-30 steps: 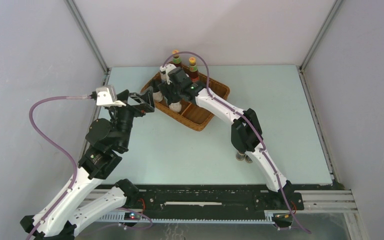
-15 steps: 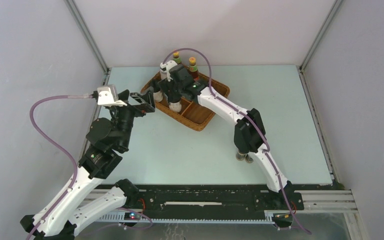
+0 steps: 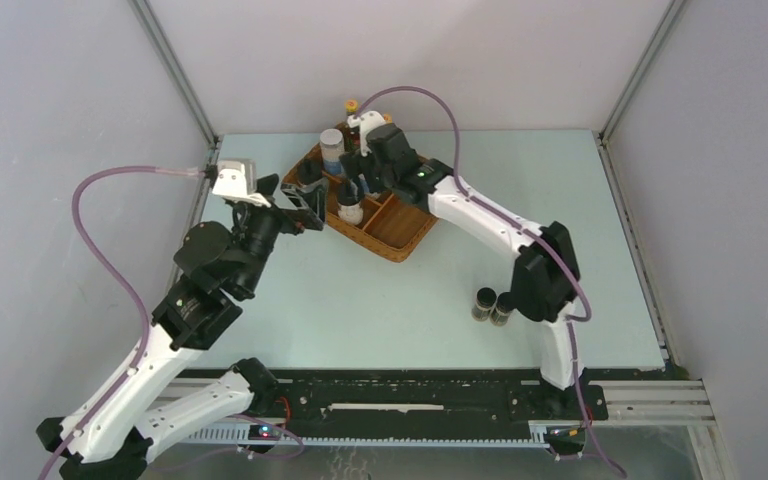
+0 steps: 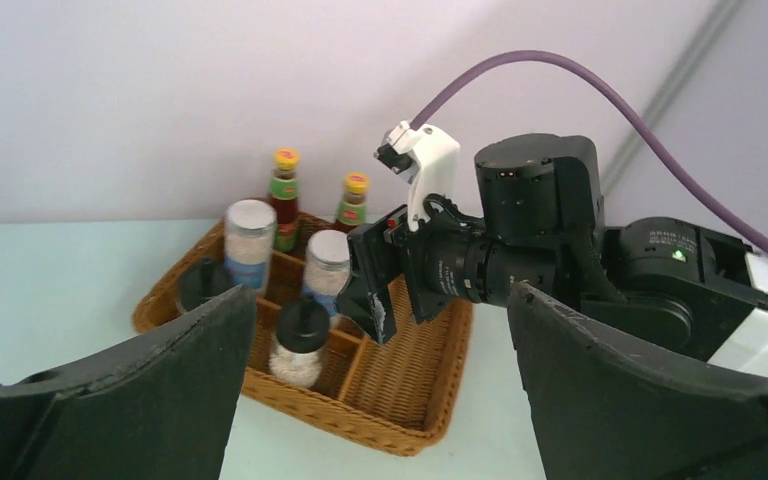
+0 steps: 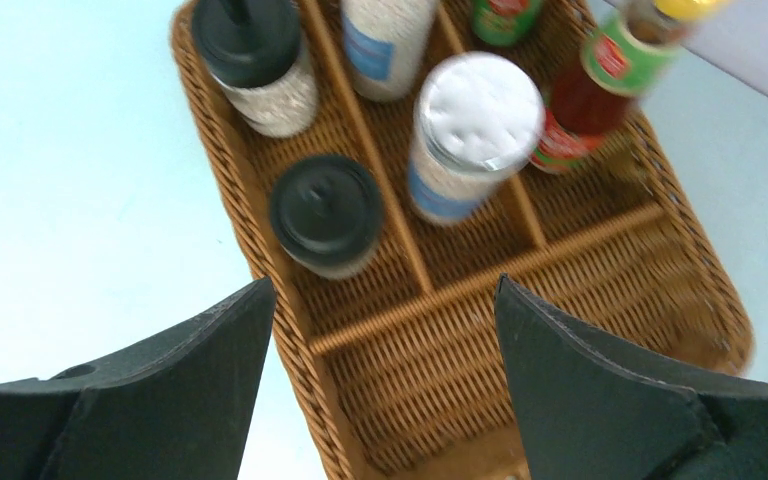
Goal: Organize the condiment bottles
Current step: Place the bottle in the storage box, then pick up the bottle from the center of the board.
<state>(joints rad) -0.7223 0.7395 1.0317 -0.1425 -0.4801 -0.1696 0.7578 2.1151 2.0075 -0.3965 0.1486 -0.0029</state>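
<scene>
Vials (image 3: 483, 303), two tiny dark ones, stand together on bench (image 3: 360, 300), well apart from wicker tray (image 5: 580, 320), which holds the other six bottles (image 5: 480, 110). Right end effector (image 5: 382, 283) hangs wide open and empty over tray. Left end effector (image 4: 380, 292) also open, empty, just beside tray. Vials look light, rigid, smooth and tippy, so pinch one low around body.

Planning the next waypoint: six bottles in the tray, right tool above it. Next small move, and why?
Probably lift the right tool clear of the wicker tray and swing it toward the two dark vials on the table. It's open and empty, those vials are the only bottles outside the tray, and the large compartment holds nothing.
</scene>
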